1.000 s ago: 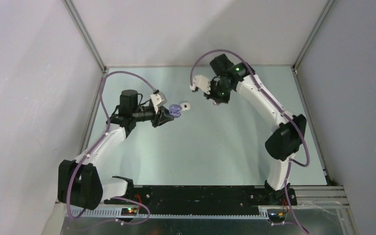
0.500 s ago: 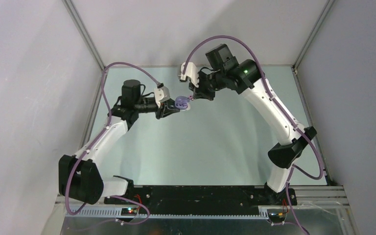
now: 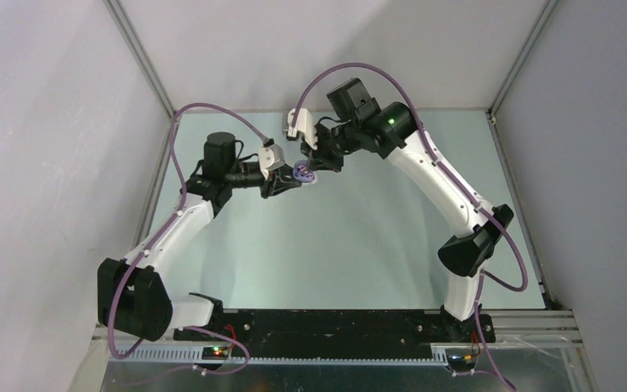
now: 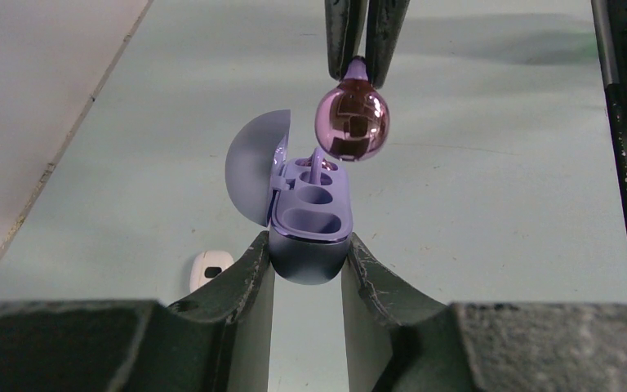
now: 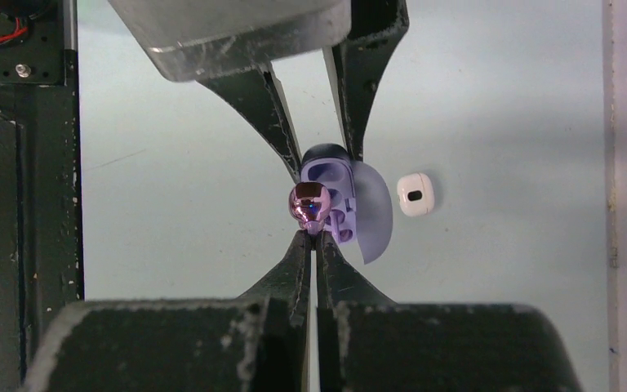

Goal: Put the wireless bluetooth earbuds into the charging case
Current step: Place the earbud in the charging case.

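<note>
Left wrist view: right gripper (image 4: 357, 69) pinches the purple earbud (image 4: 353, 124) by its tip, bulb pointing down at the open charging case (image 4: 310, 214), which the left gripper (image 4: 309, 263) clamps lengthwise.

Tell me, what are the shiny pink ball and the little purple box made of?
The purple earbud looks like hard plastic with a glossy, mirror-like coat: its round shell shows sharp reflections. It may be a metallic finish; I can't be sure. The charging case looks like smooth lavender plastic, satin, not mirror-shiny: soft, even highlights on its open lid.
</note>
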`<state>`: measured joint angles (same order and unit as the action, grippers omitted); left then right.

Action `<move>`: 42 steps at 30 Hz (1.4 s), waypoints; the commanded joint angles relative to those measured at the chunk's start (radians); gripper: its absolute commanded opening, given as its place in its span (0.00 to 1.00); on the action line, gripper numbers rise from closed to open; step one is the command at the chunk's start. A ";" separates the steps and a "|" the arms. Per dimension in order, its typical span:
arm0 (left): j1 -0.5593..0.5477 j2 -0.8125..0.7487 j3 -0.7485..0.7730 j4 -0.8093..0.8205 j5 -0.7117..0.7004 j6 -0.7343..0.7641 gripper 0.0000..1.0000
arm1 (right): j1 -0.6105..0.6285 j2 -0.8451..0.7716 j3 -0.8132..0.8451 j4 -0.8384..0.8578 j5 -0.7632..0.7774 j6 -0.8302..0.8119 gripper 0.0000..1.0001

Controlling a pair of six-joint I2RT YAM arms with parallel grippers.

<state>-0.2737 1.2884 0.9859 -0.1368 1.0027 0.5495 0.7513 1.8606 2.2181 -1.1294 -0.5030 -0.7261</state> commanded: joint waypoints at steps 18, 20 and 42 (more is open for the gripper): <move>-0.012 -0.042 0.056 -0.024 0.024 0.054 0.00 | 0.037 0.002 -0.067 0.083 0.048 -0.100 0.00; -0.013 -0.039 0.060 -0.029 0.025 0.056 0.00 | 0.037 -0.006 -0.086 0.095 0.064 -0.123 0.00; -0.016 -0.014 0.084 -0.058 0.021 0.070 0.00 | 0.045 -0.017 -0.087 0.165 0.134 -0.169 0.00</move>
<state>-0.2787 1.2789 1.0122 -0.2245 0.9730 0.6037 0.7891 1.8809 2.1151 -1.0325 -0.4042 -0.8742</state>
